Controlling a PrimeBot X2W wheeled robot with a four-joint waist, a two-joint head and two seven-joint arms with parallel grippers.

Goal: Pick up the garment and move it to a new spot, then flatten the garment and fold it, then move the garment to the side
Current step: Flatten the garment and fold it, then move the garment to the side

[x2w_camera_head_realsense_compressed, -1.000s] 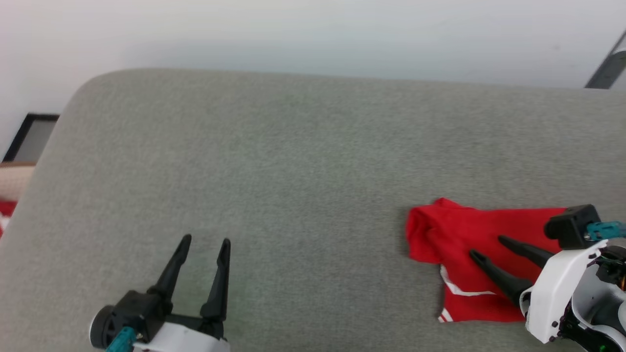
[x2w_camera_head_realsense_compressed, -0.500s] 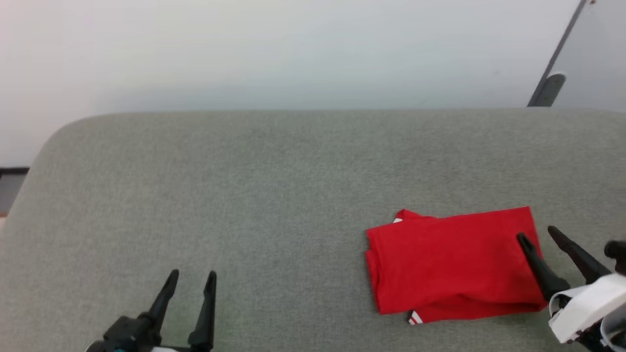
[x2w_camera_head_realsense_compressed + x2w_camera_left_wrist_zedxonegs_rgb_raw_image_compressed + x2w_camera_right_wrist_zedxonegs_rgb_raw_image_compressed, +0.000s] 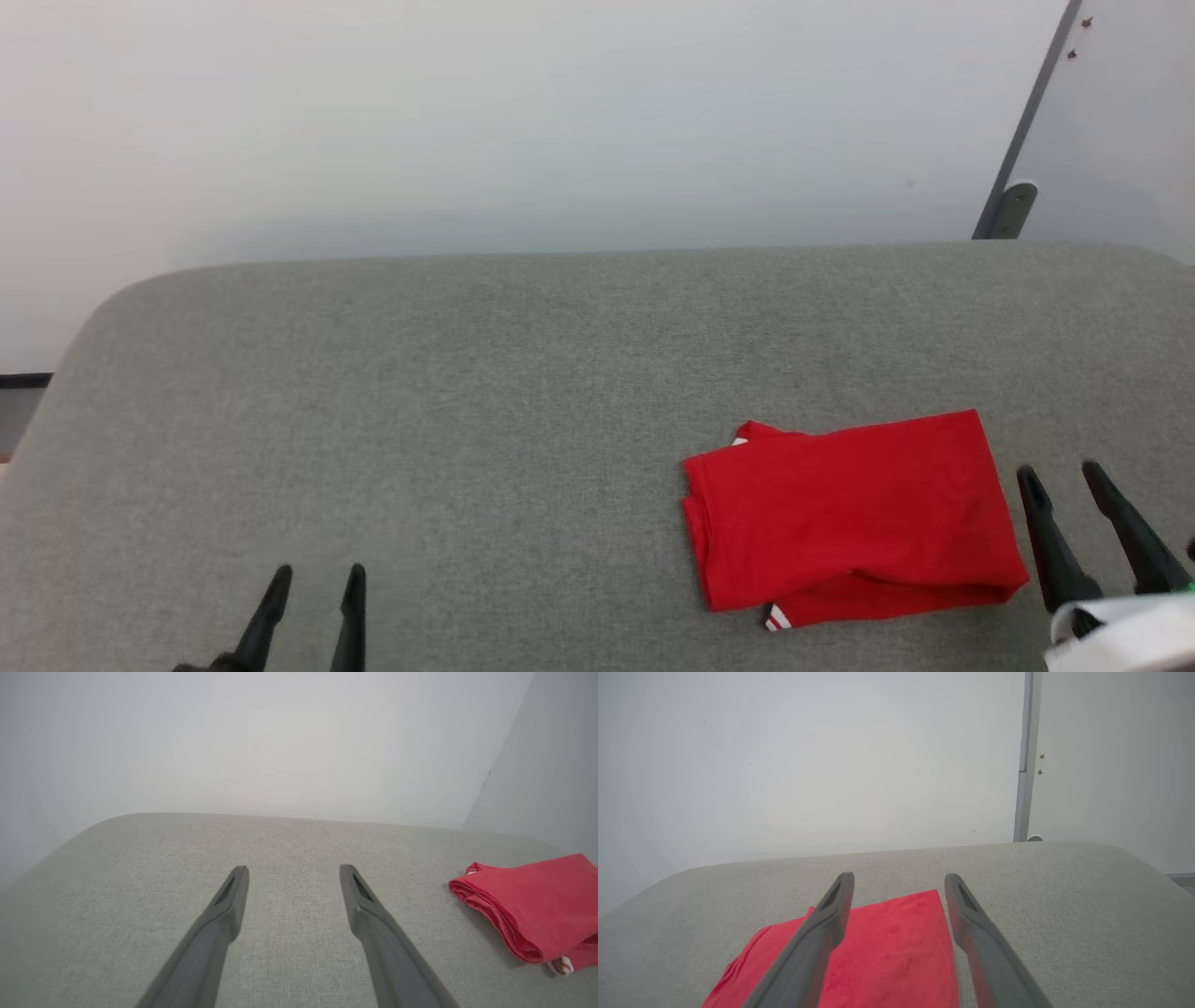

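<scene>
The garment lies folded into a rough rectangle on the right part of the grey padded worktop, closer to the near side than to the far edge. Its left edge is a rolled stack of layers. A bit of red-and-white striped trim pokes out at the near left corner (a sliver of white shows at the far left corner too).

The right gripper sits just beside the garment's right edge, its fingers moderately apart and holding nothing. In the right wrist view one finger overlaps the red cloth and the other lies over bare grey.

The left gripper is at the lower left, well apart from the garment, its fingers parted and empty. A broad stretch of grey runs between it and the garment and back to the rounded far edge, which meets a pale wall.
</scene>
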